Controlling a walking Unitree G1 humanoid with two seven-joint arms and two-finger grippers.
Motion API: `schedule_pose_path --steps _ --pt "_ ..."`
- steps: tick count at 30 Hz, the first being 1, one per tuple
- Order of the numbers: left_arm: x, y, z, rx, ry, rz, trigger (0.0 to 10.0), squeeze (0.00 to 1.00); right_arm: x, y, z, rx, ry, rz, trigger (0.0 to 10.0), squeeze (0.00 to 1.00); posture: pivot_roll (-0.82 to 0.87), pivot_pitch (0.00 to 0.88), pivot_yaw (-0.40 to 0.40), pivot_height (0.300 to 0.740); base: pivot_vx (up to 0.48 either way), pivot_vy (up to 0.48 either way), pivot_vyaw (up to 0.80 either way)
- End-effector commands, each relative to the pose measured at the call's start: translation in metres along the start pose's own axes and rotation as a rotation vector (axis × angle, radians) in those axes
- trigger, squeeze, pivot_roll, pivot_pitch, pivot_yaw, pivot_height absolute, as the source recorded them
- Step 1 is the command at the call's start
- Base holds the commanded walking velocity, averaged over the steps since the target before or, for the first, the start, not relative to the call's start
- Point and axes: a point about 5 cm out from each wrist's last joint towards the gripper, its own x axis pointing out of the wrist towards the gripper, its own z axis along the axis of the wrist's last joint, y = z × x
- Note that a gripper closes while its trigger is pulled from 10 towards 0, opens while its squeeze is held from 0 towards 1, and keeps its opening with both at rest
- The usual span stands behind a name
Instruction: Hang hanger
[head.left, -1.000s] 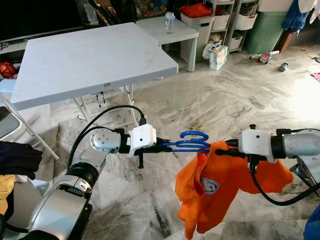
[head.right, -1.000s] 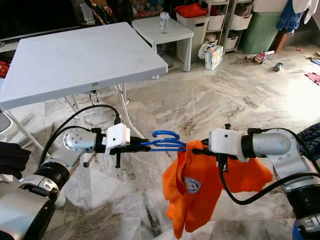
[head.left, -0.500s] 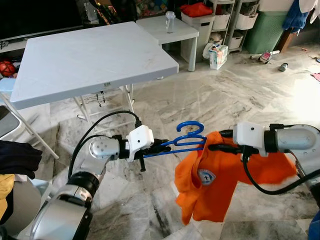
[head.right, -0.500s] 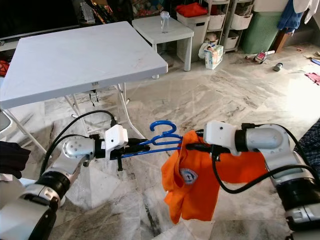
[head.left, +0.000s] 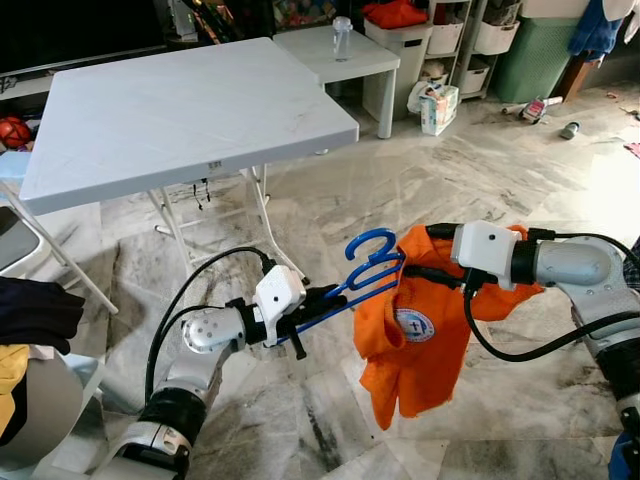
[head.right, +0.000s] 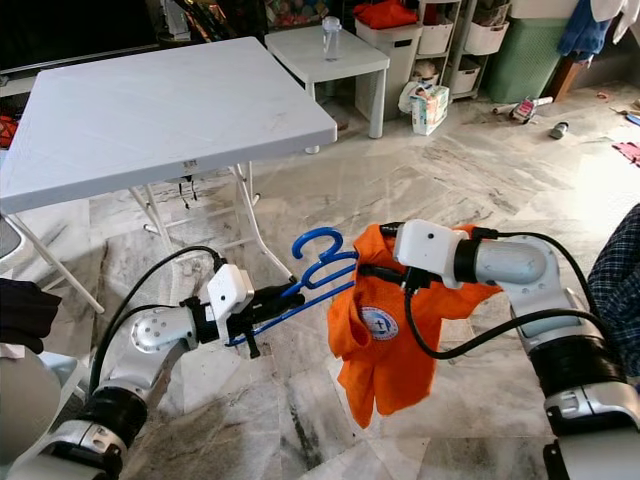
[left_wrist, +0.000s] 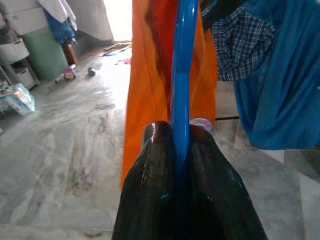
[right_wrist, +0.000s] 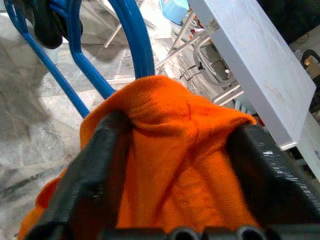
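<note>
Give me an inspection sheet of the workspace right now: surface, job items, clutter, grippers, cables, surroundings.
Surface: marble floor; white folding table behind, top bare.
Job's things: blue hanger tilted, hook up, one end in the orange shirt, which hangs off the floor.
Clutter: bottle and bag on the floor, far right.
Grippers: left gripper shut on the hanger's bar; right gripper shut on the shirt's collar.
Cables: black cables loop at both wrists; none snagged that I can see.
Surroundings: small white side table with a clear bottle, storage shelves, green bin, dark clothes at left.
</note>
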Motion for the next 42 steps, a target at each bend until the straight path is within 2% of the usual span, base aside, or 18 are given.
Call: schedule_pose_path --steps 1,5,9,10,11,12,13,14,16,20,24,27,31,35,38,39,41,42 --pt "0.003 0.000 0.006 0.011 -0.031 0.000 0.0 0.00 -0.001 -0.002 0.003 -0.021 0.008 0.057 10.0 1.00 -0.11 0.000 0.017 0.740 0.000 0.000 0.00" --pt "-0.004 0.003 0.003 0.022 0.018 -0.008 0.0 0.00 -0.012 0.005 -0.001 0.001 0.077 0.254 10.0 1.00 -0.11 0.000 0.024 0.740 0.000 0.000 0.00" --pt "-0.007 0.005 0.003 0.027 0.036 -0.016 0.0 0.00 -0.017 0.000 -0.002 -0.020 0.120 0.296 10.0 0.98 -0.11 0.000 0.028 0.740 0.000 0.000 0.00" --pt "-0.009 0.006 0.003 0.027 0.043 -0.016 0.0 0.00 -0.016 -0.009 0.000 -0.060 0.125 0.245 10.0 0.62 -0.11 0.000 0.030 0.740 0.000 0.000 0.00" --pt "-0.009 0.006 0.003 0.028 0.044 -0.017 0.0 0.00 -0.015 -0.013 0.001 -0.071 0.121 0.217 10.0 0.52 -0.11 0.000 0.030 0.740 0.000 0.000 0.00" --pt "-0.009 0.006 0.003 0.028 0.045 -0.017 0.0 0.00 -0.015 -0.015 0.001 -0.076 0.118 0.200 10.0 0.52 -0.11 0.000 0.030 0.740 0.000 0.000 0.00" --pt "-0.009 0.006 0.003 0.030 0.046 -0.016 0.0 0.00 -0.014 -0.018 0.002 -0.084 0.117 0.182 10.0 0.35 -0.11 0.000 0.029 0.740 0.000 0.000 0.00" --pt "-0.009 0.006 0.003 0.026 0.045 -0.009 0.0 0.00 -0.013 -0.024 0.005 -0.107 0.108 0.117 10.0 0.00 -0.11 0.000 0.028 0.740 0.000 0.000 0.00" --pt "-0.009 0.006 0.003 0.023 0.044 -0.005 0.0 0.00 -0.012 -0.026 0.006 -0.112 0.103 0.095 10.0 0.00 -0.11 0.000 0.028 0.740 0.000 0.000 0.00" --pt "-0.008 0.002 0.002 0.009 0.032 0.008 0.0 0.00 -0.007 -0.033 0.010 -0.121 0.068 -0.041 10.0 0.00 -0.11 0.000 0.029 0.740 0.000 0.000 0.00" --pt "-0.011 0.000 -0.001 0.000 0.038 0.020 0.0 0.00 -0.007 -0.031 0.005 -0.103 0.078 -0.082 10.0 0.00 -0.11 0.000 0.028 0.740 0.000 0.000 0.00" --pt "-0.013 0.005 -0.003 -0.041 0.030 0.100 0.0 0.00 -0.009 -0.030 0.004 -0.060 0.064 -0.127 10.0 0.00 -0.11 0.000 0.029 0.740 0.000 0.000 0.00" --pt "-0.016 0.017 -0.001 -0.118 -0.014 0.261 0.0 0.00 -0.012 -0.023 -0.003 0.047 0.055 -0.221 10.0 0.00 -0.11 0.000 0.025 0.740 0.000 0.000 0.00" --pt "-0.017 0.019 -0.002 -0.148 -0.018 0.296 0.0 0.00 -0.012 -0.015 -0.008 0.079 0.056 -0.247 10.0 0.00 -0.10 0.000 0.022 0.740 0.000 0.000 0.00" --pt "-0.017 0.019 -0.002 -0.153 -0.014 0.291 0.0 0.00 -0.004 -0.010 -0.019 0.243 0.073 -0.441 10.0 0.00 -0.10 0.000 0.027 0.740 0.000 0.000 0.00" --pt "-0.017 0.019 -0.002 -0.153 -0.014 0.291 0.0 0.00 -0.004 -0.010 -0.019 0.243 0.073 -0.441 10.0 0.00 -0.10 0.000 0.027 0.740 0.000 0.000 0.00" --pt "-0.015 0.018 0.001 -0.160 -0.027 0.277 0.0 0.00 0.007 0.003 -0.025 0.380 0.070 -0.502 10.0 0.00 -0.10 0.000 0.027 0.740 0.000 0.000 0.00" --pt "-0.015 0.018 0.001 -0.160 -0.027 0.277 0.0 0.00 0.007 0.003 -0.025 0.380 0.070 -0.502 10.0 0.00 -0.10 0.000 0.027 0.740 0.000 0.000 0.00"
